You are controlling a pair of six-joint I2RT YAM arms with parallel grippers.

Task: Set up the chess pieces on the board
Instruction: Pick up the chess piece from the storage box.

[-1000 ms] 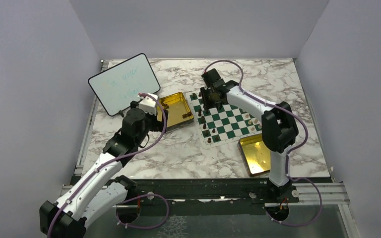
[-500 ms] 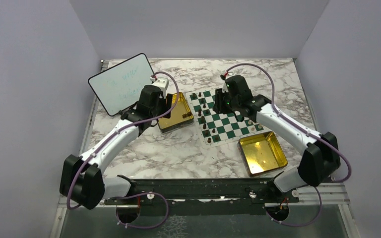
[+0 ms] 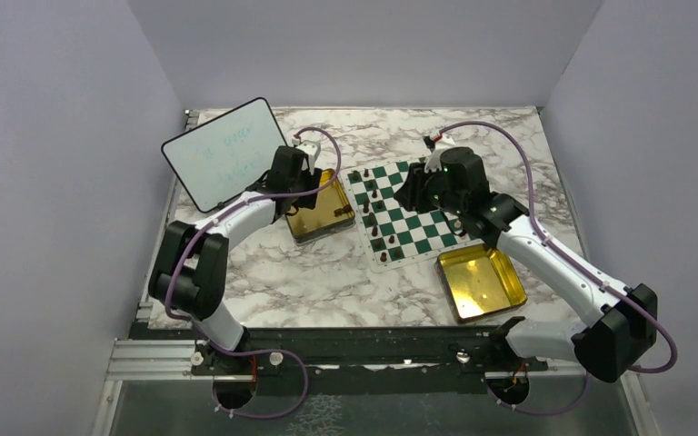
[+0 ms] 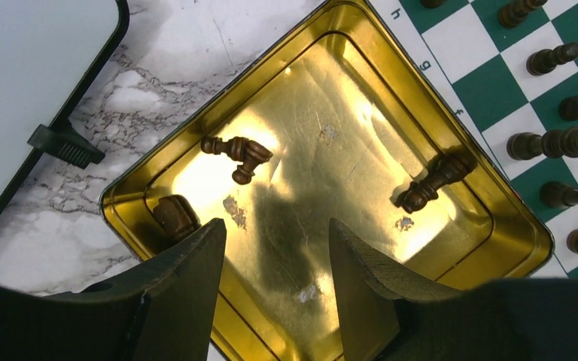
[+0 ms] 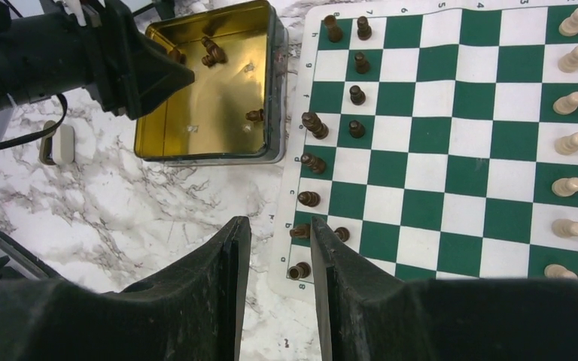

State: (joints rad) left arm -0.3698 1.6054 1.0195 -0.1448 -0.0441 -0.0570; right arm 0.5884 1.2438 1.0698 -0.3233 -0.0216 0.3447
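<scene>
Board (image 5: 459, 150) nearly set, I'd say: chess pieces (image 5: 356, 94) stand along both edges. Several dark ones lie in the gold tin (image 4: 331, 83), left gripper (image 4: 277, 229) above them, jaws half-wide and empty. Right gripper (image 5: 278, 223) at the board's edge, jaws narrow, empty

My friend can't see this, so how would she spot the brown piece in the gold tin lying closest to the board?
Find the green-and-white board, then the gold tin beside it, toward the whiteboard. This piece lies toppled by the wall facing the board; the other brown pieces lie across the tin.
</scene>
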